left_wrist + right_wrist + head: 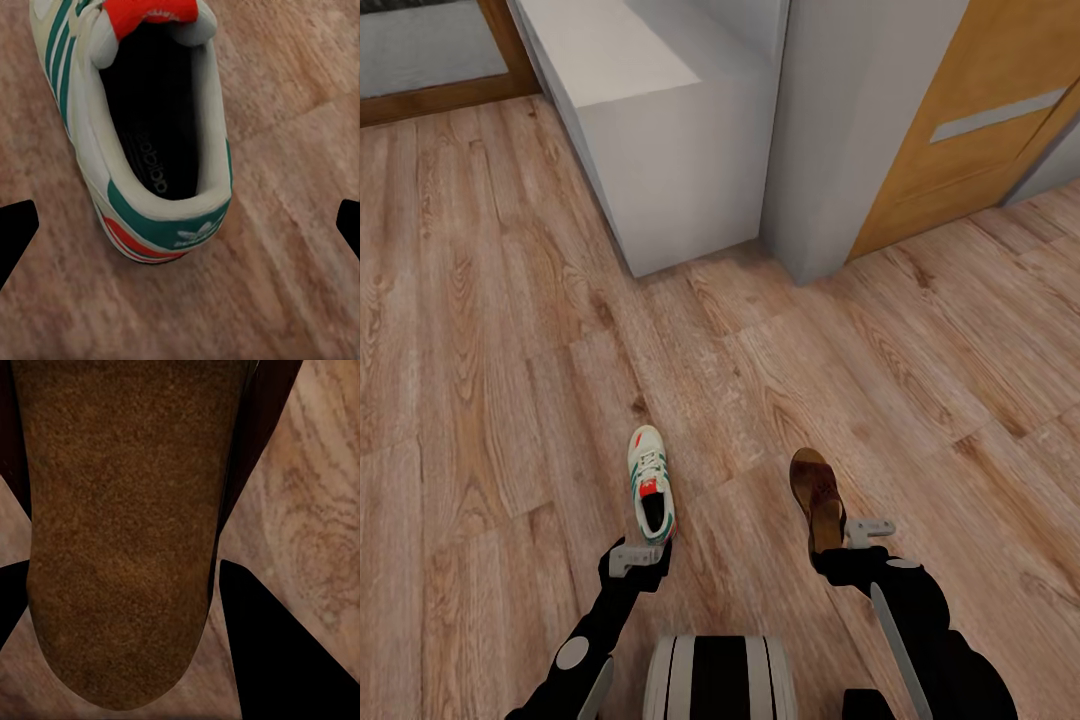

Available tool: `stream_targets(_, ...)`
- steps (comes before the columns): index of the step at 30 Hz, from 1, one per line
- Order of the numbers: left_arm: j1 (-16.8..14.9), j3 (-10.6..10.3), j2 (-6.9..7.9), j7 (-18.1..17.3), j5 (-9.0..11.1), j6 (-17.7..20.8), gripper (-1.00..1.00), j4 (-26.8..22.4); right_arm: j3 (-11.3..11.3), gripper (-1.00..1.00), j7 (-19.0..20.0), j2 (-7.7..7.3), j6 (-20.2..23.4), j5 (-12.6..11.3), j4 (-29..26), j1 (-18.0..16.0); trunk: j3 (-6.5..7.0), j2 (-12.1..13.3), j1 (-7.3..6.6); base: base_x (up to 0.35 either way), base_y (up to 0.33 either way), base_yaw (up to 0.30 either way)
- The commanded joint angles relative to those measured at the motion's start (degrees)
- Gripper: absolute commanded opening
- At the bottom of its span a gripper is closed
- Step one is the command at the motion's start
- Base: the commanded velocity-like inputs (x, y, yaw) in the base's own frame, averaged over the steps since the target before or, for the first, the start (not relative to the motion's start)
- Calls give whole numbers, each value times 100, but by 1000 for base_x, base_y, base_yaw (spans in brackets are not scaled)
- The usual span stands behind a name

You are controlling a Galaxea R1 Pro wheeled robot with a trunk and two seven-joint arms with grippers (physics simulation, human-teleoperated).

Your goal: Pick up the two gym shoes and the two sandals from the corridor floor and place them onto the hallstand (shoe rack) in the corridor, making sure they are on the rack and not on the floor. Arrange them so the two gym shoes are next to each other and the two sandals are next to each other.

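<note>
The left gripper (643,556) hangs just behind the heel of a gym shoe (650,483), its fingers (16,232) spread wide on either side of the heel with floor showing between, gripping nothing. To the right of that shoe, a sandal (818,497) lies on the corridor floor (480,380), and the right gripper (857,532) sits at its heel end with spread fingers (270,645) flanking the sole. Both shoes point lengthwise away from the robot toward the grey cabinet (660,150), so each arm looks placed to close on its own heel.

white-green gym shoe (649,484) and brown sandal (818,497) near each other on wood floor (480,350).
</note>
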Motion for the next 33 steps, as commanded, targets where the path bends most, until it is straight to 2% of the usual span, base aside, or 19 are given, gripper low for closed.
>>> stream_targets(1, -7, -11, 2, 6, 61, -17, 100, 3, 4, -100, -17, -1, 28, -6, -5, -2, -3, -1, -1, 0, 0, 0)
stream_targets(5, -138, -2, -3, 15, 68, -71, 100, 91, 4, -100, -19, -1, 28, -6, -5, -2, -3, -1, -1, 0, 0, 0)
stream_targets(10, -408, 1, -6, 17, 143, -158, 100, 551, 4, -100, -20, -1, 30, -5, -5, -2, -4, -1, -1, 0, 0, 0)
stream_targets(12, -616, 5, -6, 17, 253, -182, 100, 848, 4, -100, -20, -1, 28, -5, -5, -2, -4, -1, -1, 0, 0, 0)
stream_targets(17, -791, 4, -14, 17, 308, -227, 100, 1164, 4, -100, -20, -1, 30, -5, -5, -2, -4, -1, -1, 0, 0, 0)
stream_targets(23, -858, 6, -16, 17, 323, -365, 100, 1368, 4, -100, -20, -1, 28, -5, -5, -2, -4, -1, -1, 0, 0, 0)
stream_targets(31, -867, 6, -23, 17, 326, -385, 100, 1399, 4, -100, -20, -1, 31, -4, -5, -2, -4, -1, -1, 0, 0, 0)
stream_targets(33, -868, 5, -31, 17, 326, -386, 100, 1401, 4, -100, -20, -1, 29, -4, -5, -2, -48, -4, 4, 0, 0, 0)
